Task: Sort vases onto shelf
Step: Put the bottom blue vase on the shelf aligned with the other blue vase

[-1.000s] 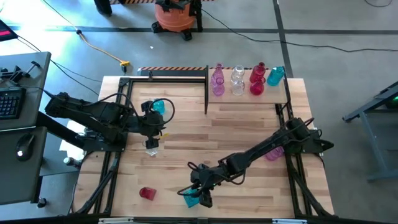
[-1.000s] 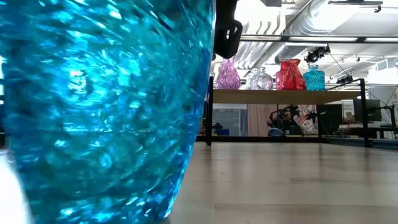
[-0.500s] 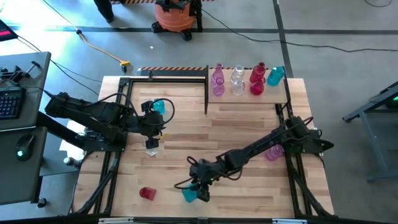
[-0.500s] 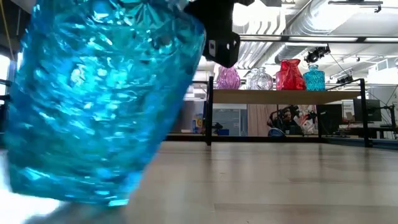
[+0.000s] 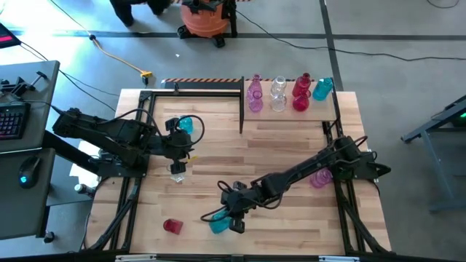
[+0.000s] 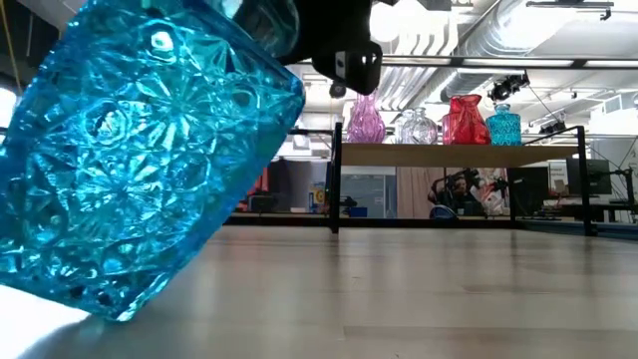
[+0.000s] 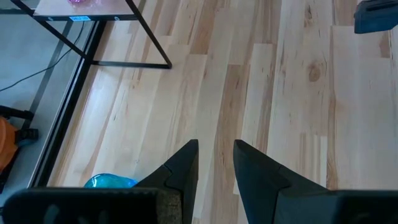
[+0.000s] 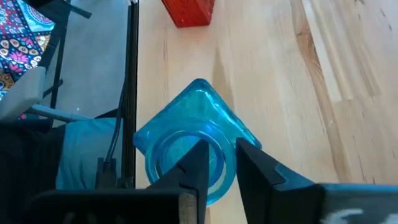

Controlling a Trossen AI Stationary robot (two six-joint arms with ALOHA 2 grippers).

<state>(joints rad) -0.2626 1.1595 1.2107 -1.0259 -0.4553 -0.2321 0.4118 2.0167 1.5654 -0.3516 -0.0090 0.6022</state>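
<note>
My right gripper (image 5: 227,220) is near the table's near edge, left of centre, shut on a teal cut-glass vase (image 8: 186,155) that fills the left of the low view (image 6: 150,160). My left gripper (image 7: 216,149) hangs open over the left half of the table (image 5: 188,143) with nothing between its fingers. Beside it stands another teal vase (image 5: 186,125), and a clear vase (image 5: 178,173) stands nearer. A red vase (image 5: 172,226) sits near the front left. The shelf (image 5: 291,113) at the far right carries pink, clear, red and teal vases. My right gripper holds the teal vase by the rim of its round mouth (image 8: 217,138), one finger (image 8: 194,165) inside the mouth and the other (image 8: 255,165) outside. The fingers slant down from the table's right. The vase is tilted, mouth up toward the gripper; whether its lowest corner (image 6: 120,314) touches the table I cannot tell.
A pink vase (image 5: 320,179) lies on the table under my right arm. Black frame rails run along the table's left and right sides. Bare wood lies between the two arms and in front of the shelf.
My right gripper has drawn a little away from the near edge, taking the teal vase with it. The vase has tipped from nearly upright to strongly tilted, and shows smaller in the low view.
</note>
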